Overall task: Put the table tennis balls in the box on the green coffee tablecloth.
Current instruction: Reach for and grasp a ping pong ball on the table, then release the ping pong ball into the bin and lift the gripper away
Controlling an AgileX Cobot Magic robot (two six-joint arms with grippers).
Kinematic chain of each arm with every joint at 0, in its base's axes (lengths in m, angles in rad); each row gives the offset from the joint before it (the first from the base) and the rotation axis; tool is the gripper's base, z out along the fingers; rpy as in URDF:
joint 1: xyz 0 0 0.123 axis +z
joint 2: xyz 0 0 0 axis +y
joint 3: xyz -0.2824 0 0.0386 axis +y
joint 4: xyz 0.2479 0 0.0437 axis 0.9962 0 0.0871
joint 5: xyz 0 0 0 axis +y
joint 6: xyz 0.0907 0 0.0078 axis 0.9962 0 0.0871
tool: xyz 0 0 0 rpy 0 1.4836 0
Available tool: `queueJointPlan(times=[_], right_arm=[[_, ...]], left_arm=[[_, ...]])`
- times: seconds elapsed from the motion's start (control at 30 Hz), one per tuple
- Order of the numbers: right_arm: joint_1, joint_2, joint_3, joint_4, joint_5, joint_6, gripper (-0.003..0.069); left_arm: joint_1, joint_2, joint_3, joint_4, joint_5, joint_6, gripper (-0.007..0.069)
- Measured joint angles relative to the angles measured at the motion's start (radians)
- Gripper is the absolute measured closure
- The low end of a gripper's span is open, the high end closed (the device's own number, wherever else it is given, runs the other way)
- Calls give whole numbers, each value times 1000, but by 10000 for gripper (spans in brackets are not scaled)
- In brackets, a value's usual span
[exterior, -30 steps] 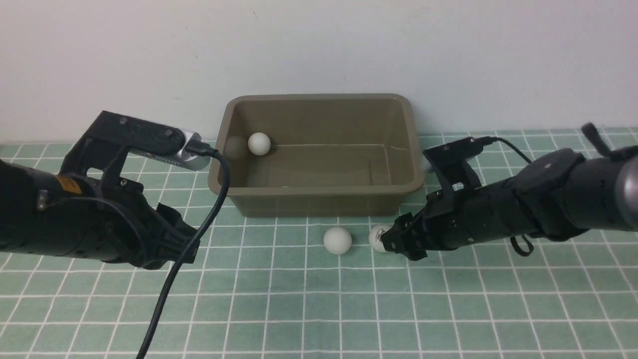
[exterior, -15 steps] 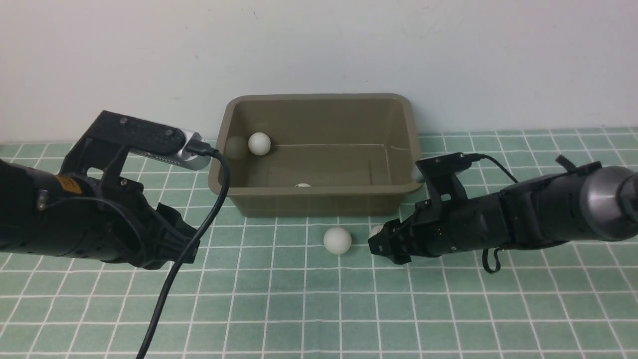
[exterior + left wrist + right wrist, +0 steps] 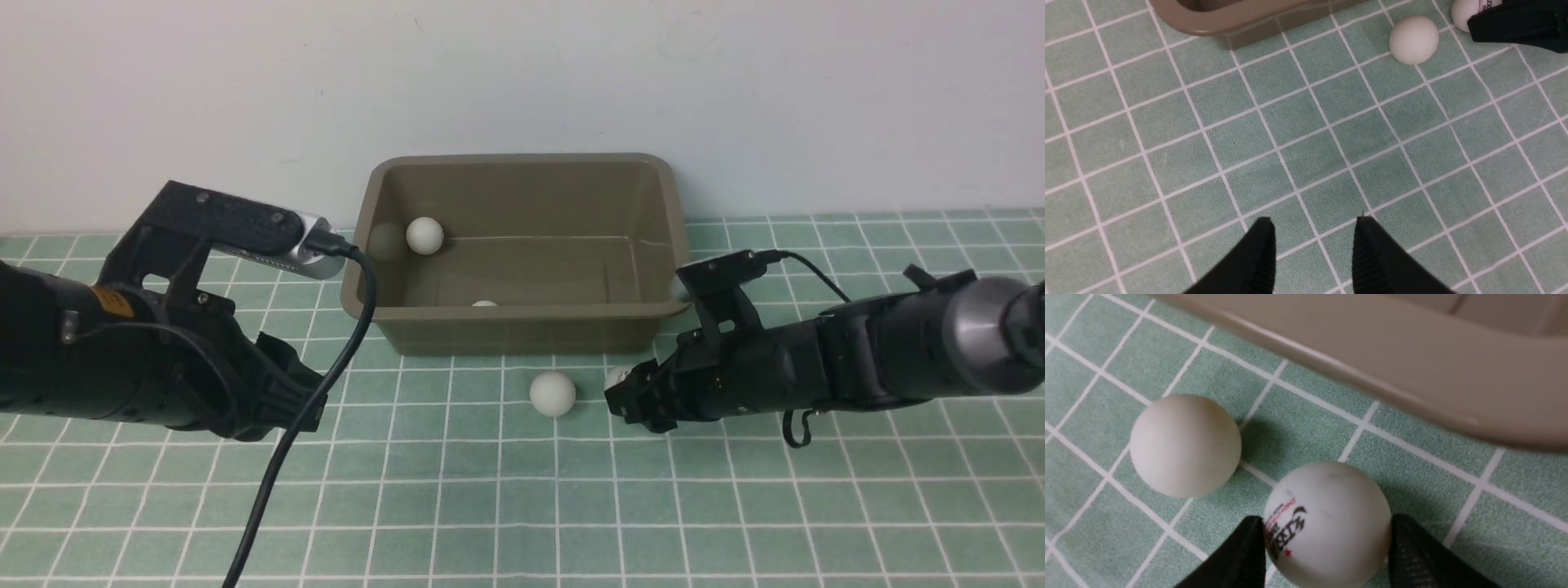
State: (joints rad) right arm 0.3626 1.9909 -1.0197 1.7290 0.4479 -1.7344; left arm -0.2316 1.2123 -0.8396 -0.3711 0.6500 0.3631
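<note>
The left arm's black jaws [image 3: 1314,249] stand half open, holding nothing. The right arm's black jaws [image 3: 1327,539] are closed on a white plastic ball with a dark and red logo [image 3: 1327,526], which sits between the tips, touching both. A plain white ball [image 3: 553,394] lies just beside it on the teal-green, white-gridded cloth [image 3: 506,506]. Beyond, two white balls [image 3: 424,236] lie inside the olive-brown rectangular plastic tub [image 3: 522,333].
</note>
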Motion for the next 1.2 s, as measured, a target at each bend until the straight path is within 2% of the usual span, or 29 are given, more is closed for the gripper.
queueJointPlan(times=[0.17,0.2,0.23,0.4,0.47,0.6,0.77,1.07,1.17,1.2], right_arm=[[0,-101,29,-68,-17,33,306],[0,-147,41,-130,-17,66,306],[0,-156,43,-140,-17,73,306],[0,-367,75,-445,94,377,306],[0,-411,46,-505,133,434,306],[0,-379,-65,-515,87,458,306],[-2,-222,-241,-520,55,515,306],[-44,21,-450,-533,152,579,306],[-51,24,-452,-538,164,586,274],[-54,21,-454,-539,174,587,239]], left_arm=[[0,0,0,0,0,0,377],[0,0,0,0,0,0,377],[0,0,0,0,0,0,377],[0,0,0,0,0,0,377],[0,0,0,0,0,0,377],[0,0,0,0,0,0,377],[0,0,0,0,0,0,377],[0,0,0,-19,4,0,377],[0,0,0,-27,9,0,377],[0,0,0,-30,10,0,377]])
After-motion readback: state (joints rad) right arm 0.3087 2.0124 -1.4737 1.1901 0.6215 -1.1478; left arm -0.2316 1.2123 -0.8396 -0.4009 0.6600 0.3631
